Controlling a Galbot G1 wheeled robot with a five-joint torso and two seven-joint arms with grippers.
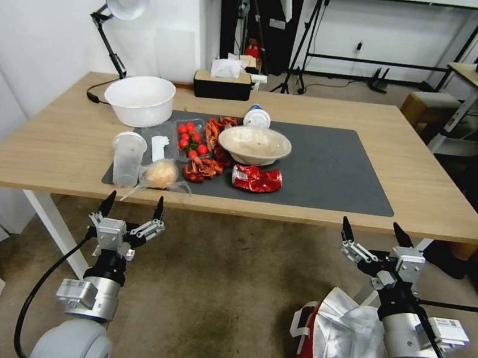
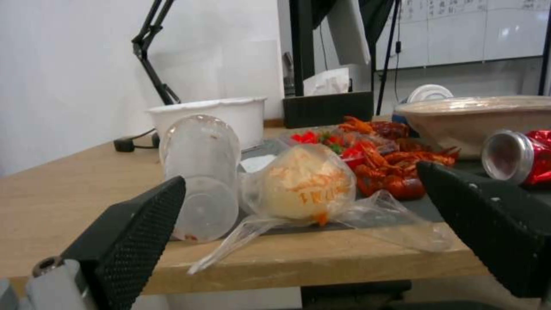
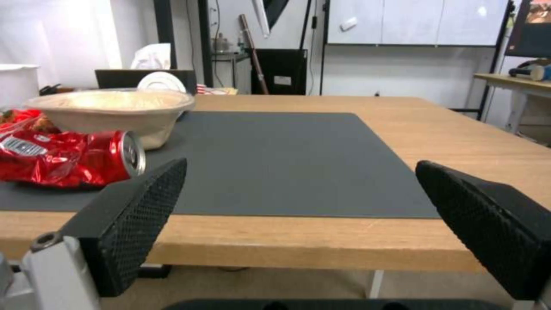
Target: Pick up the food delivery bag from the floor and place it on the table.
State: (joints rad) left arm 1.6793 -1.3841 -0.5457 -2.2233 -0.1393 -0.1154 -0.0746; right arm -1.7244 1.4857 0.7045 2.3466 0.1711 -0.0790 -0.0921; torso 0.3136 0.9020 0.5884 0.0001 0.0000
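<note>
The food delivery bag stands on the floor at the lower right, white and red with silver foil lining, partly hidden behind my right arm. My right gripper hangs open above and beyond the bag, just short of the table's front edge. Level with it, my left gripper is open too, facing the table edge near a wrapped bun. In both wrist views the black fingers stand wide apart with nothing between them. A dark grey mat covers the tabletop's middle.
Food litter covers the mat's left half: a crushed red can, a beige bowl, crayfish, tomatoes, a plastic cup, a wrapped bun. A white tub, lamp and tissue box stand behind.
</note>
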